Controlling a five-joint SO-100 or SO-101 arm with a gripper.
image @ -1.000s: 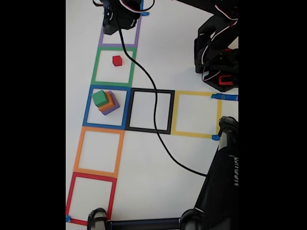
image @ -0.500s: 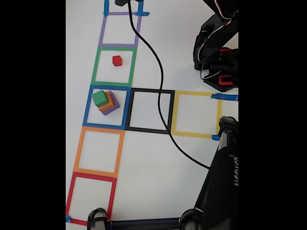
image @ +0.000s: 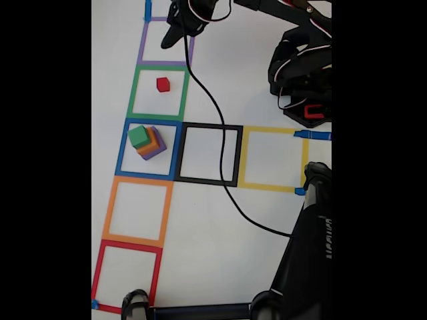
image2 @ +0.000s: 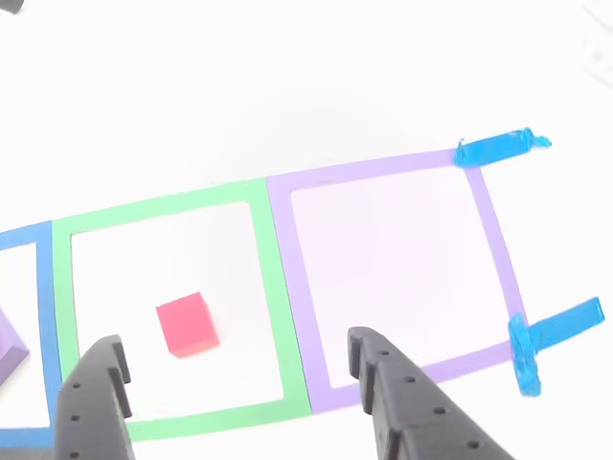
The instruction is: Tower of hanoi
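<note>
The tiny red cube (image: pixel 163 85) lies alone inside the green tape square; the other view shows this red cube (image2: pixel 187 325) on the table below and between my two fingers. In the blue square stands a stack: green cube (image: pixel 139 137) on orange cube (image: pixel 152 141) on purple cube (image: pixel 159 148). A corner of the purple cube (image2: pixel 8 345) shows at the left edge of the other view. My gripper (image: pixel 172 37) hangs over the purple tape square at the top. The gripper (image2: pixel 235 343) is open, fingers wide apart and holding nothing.
Tape squares run down the left: purple (image: pixel 142 50), green (image: pixel 131 93), blue (image: pixel 121 150), orange (image: pixel 107 213), red (image: pixel 97 273); black (image: pixel 237 157) and yellow (image: pixel 305 163) squares lie to the right. A black cable (image: pixel 220 140) crosses the table. The arm base (image: pixel 303 73) and a dark stand (image: pixel 307 253) occupy the right.
The gripper left the fixed view at the top edge half a second ago and has come back down over the purple square, further right than before. The cubes have not moved.
</note>
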